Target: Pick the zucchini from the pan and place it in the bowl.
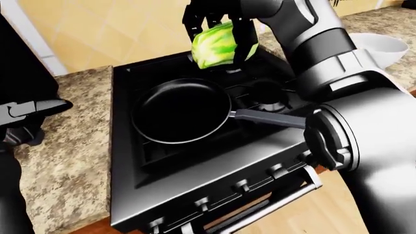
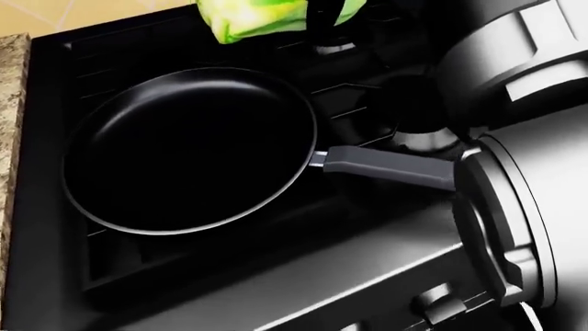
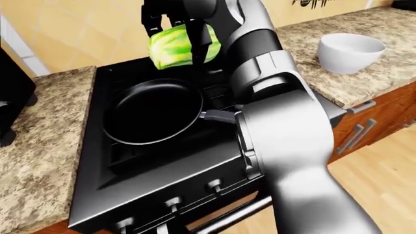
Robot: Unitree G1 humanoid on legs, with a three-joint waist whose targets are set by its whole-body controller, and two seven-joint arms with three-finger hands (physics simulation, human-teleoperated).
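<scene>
**Zucchini lifted clear of the pan**

Low in your right-eye view, the stove (image 3: 149, 195) shows its knobs. Above them sits the empty black pan (image 3: 152, 111), handle pointing right. Higher, your right robot hand (image 3: 177, 27) grips the zucchini (image 3: 179, 48) above the pan's upper edge. At upper right, the white bowl (image 3: 349, 51) rests on the granite worktop (image 3: 312, 29).

Head view: zucchini (image 2: 248, 17) was cut off by top edge. Left-eye view: bowl (image 1: 384, 46) was part-hidden behind right arm (image 1: 325, 53); left hand (image 1: 29, 114) was cropped at left edge.
</scene>
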